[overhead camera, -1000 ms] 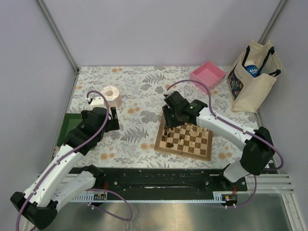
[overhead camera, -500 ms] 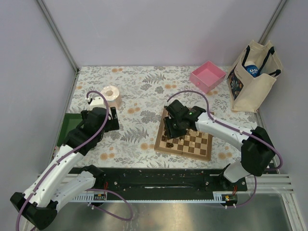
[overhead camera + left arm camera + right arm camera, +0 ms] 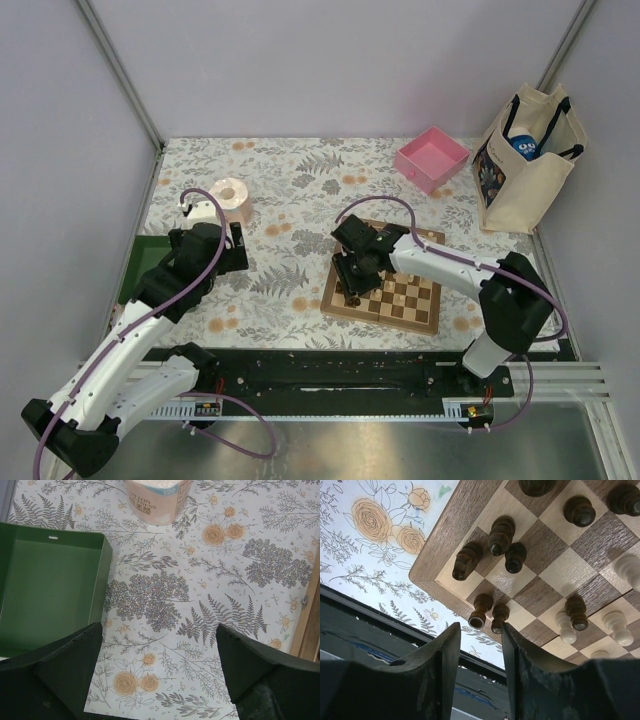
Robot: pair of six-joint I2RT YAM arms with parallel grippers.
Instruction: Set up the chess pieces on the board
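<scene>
The chessboard [image 3: 383,314] lies right of centre on the floral table. My right gripper [image 3: 352,272] hangs low over its left edge, open and empty. In the right wrist view its jaws [image 3: 480,630] stand apart over the board's corner [image 3: 449,536]. A dark rook and a dark pawn stand just beyond the fingertips; the right fingertip [image 3: 511,635] is close to one. More dark pieces [image 3: 501,532] and pale pieces [image 3: 618,628] stand on nearby squares. My left gripper [image 3: 236,247] is far left of the board, open and empty over bare cloth [image 3: 159,630].
A pink tray [image 3: 432,157] and a tote bag [image 3: 525,160] stand at the back right. A toilet-paper roll [image 3: 232,200] and a green tray [image 3: 133,268] are at the left; both show in the left wrist view, roll [image 3: 157,497] and tray [image 3: 45,595].
My right gripper has moved from the board's far left part toward me, to its left edge, and dropped lower. The left arm has not moved.
</scene>
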